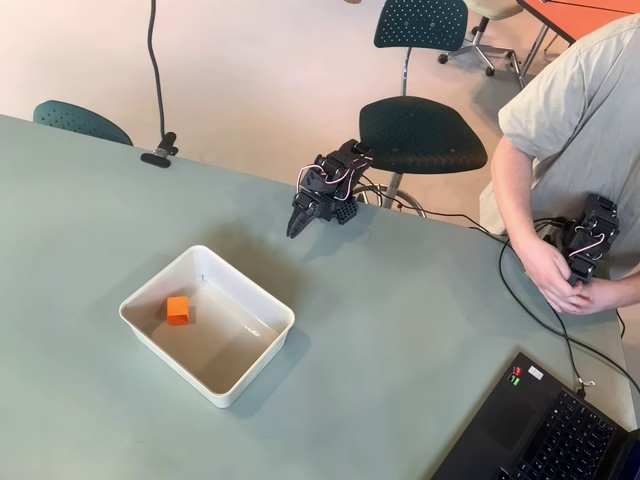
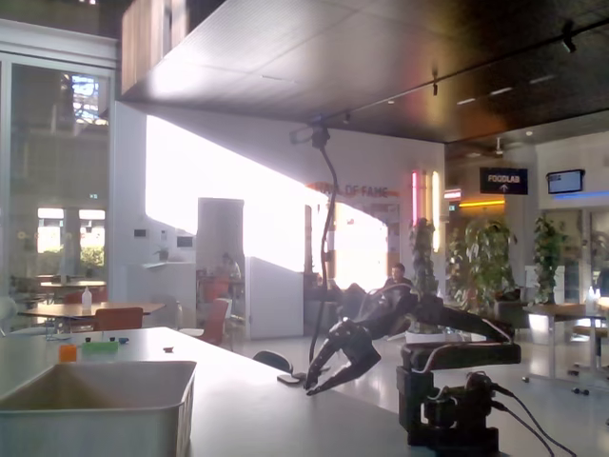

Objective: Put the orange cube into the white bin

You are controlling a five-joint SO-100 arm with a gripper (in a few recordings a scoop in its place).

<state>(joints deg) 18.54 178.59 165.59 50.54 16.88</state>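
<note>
The orange cube (image 1: 178,309) sits inside the white bin (image 1: 150,284), near its left wall in the overhead view. Your gripper (image 1: 298,224) hangs well apart from it (up and to the right, over bare table (image 1: 400,330)), fingers closed, holding nothing.

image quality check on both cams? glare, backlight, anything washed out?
Overhead view: even, soft light; the orange cube reads clearly inside the white bin, with a small glare patch on the bin floor. Fixed view: strongly backlit, the bright wall and windows blown out, the gripper and arm nearly a silhouette, the bin hazy and low in contrast.
</note>
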